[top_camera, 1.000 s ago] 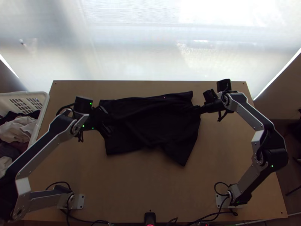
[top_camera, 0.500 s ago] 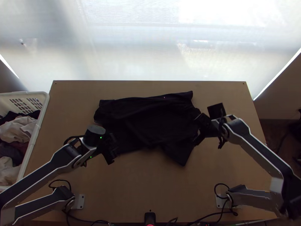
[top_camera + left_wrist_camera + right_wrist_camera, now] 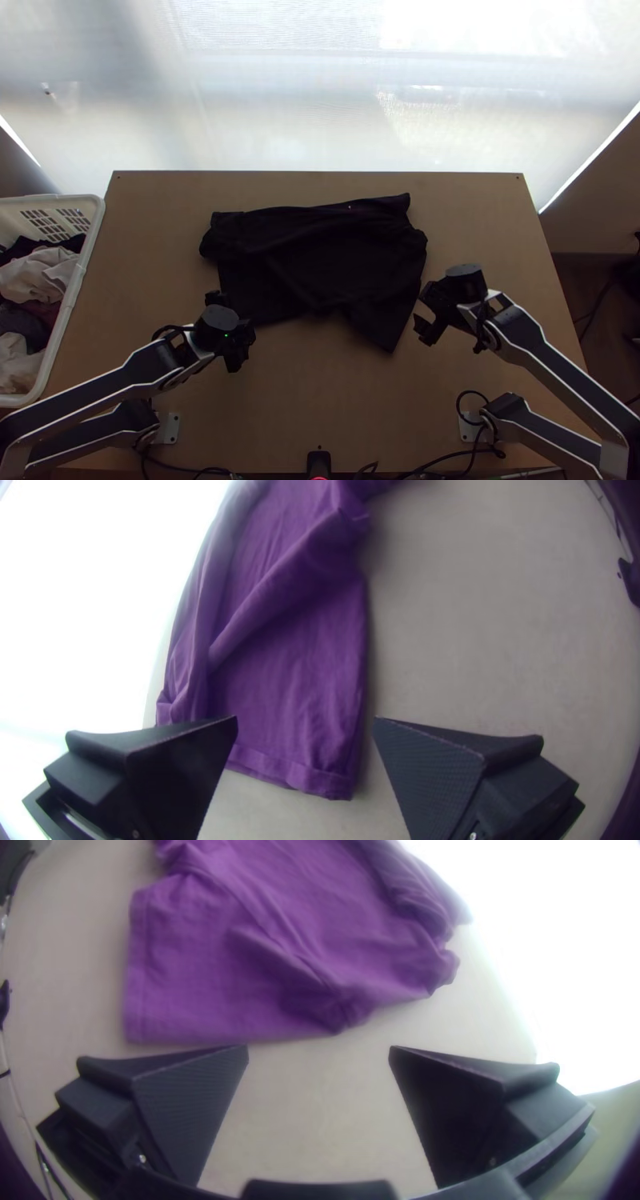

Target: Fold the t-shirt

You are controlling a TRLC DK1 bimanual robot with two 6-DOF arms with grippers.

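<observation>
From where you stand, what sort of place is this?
Perhaps a robot workspace for laundry folding: a shirt lies creased on a wooden table, beside a basket of clothes.

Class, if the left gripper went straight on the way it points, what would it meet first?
Most likely the t-shirt, seen beyond the open left gripper, though its height above the table is hard to judge.

dark t-shirt [image 3: 320, 264], purple in the wrist views, lying wide across the middle of the table [image 3: 344, 416], wrinkled, long folds along its far side, one corner pointing nearer
</observation>
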